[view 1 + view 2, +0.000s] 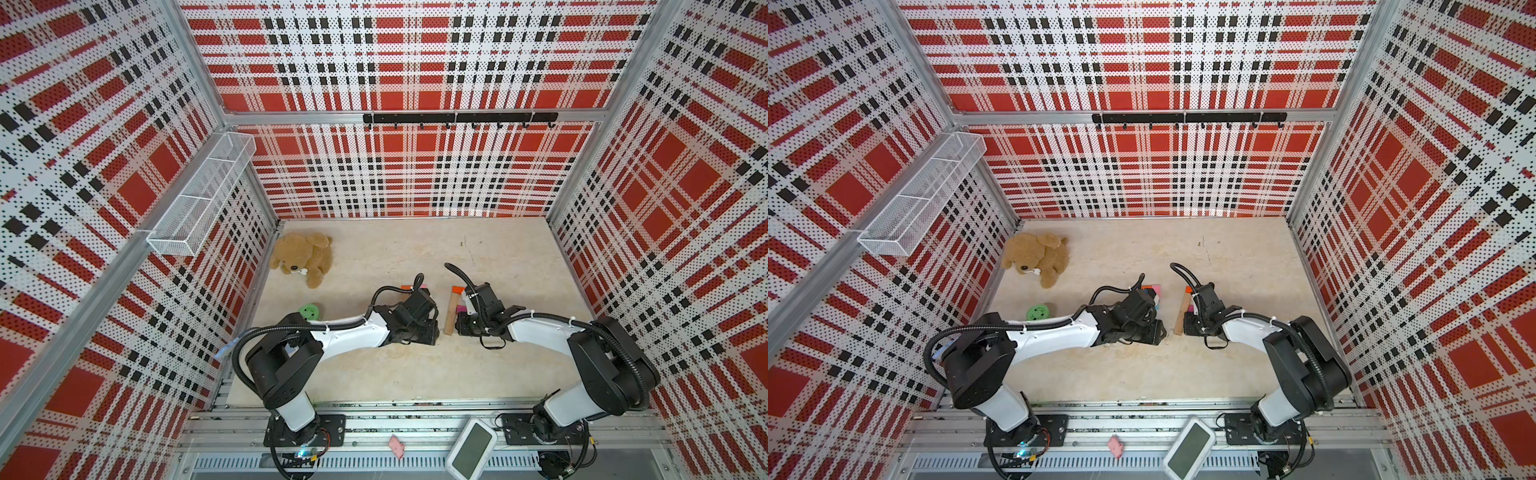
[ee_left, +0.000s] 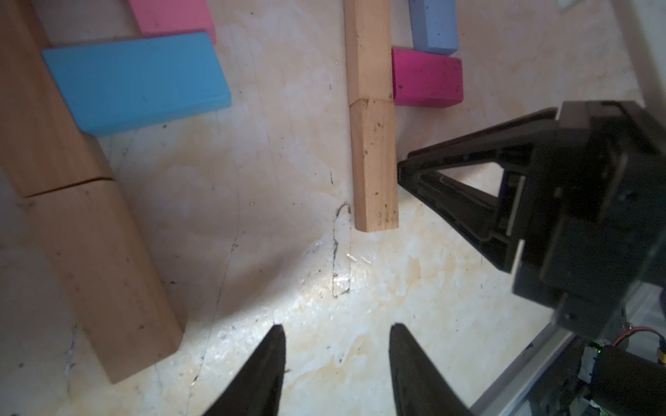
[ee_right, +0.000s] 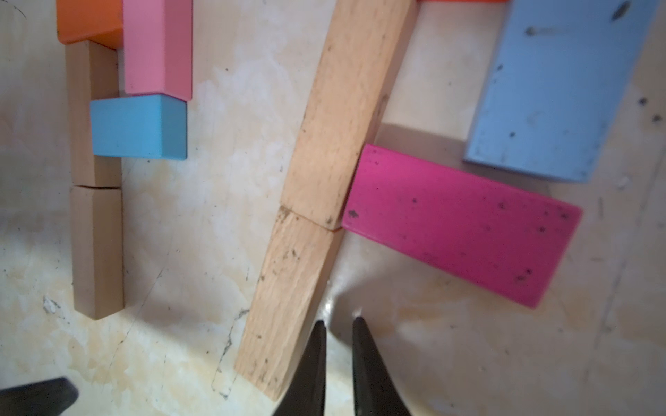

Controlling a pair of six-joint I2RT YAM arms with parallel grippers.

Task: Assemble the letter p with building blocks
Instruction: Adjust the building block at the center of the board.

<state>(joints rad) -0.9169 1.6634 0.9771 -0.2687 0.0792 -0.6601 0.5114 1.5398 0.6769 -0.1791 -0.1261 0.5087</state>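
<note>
Two clusters of building blocks [image 1: 451, 313] lie about the middle of the table [image 1: 415, 374], between the arms and well off every edge.

Cluster nearer the left edge: a tan stem [image 3: 95, 248] of two blocks end to end, an orange block [image 3: 88, 19] at its far end, a pink block [image 3: 156, 47] alongside, and a blue block [image 3: 138, 128] across under the pink. All are touching.

Cluster nearer the right edge: upper tan block [image 3: 346, 108] and lower tan block [image 3: 284, 299] end to end, slightly kinked at the joint. The magenta block [image 3: 457, 227] lies skewed, one short end against the stem at that joint. The light blue block [image 3: 555, 90] sits just apart from the magenta.

Right gripper [image 3: 338, 342]: jaws a narrow slit apart, nothing between. Its tips are at the long side of the lower tan block; touching or just off, cannot tell.

Left gripper [image 2: 337, 345]: jaws well apart, empty, over bare table between the two stems.

Handling, my read: wood, so stiff, light and not fragile. The smooth faces will likely slide and twist at a nudge, dragging neighbours along. Best hold is across the narrow width at mid-length, jaws on the two long sides. Otherwise push flat near the middle of a long side so the block doesn't spin.

Writing: none on any block, only dark specks. The white device [image 1: 471, 449] by the near edge shows no legible brand.
</note>
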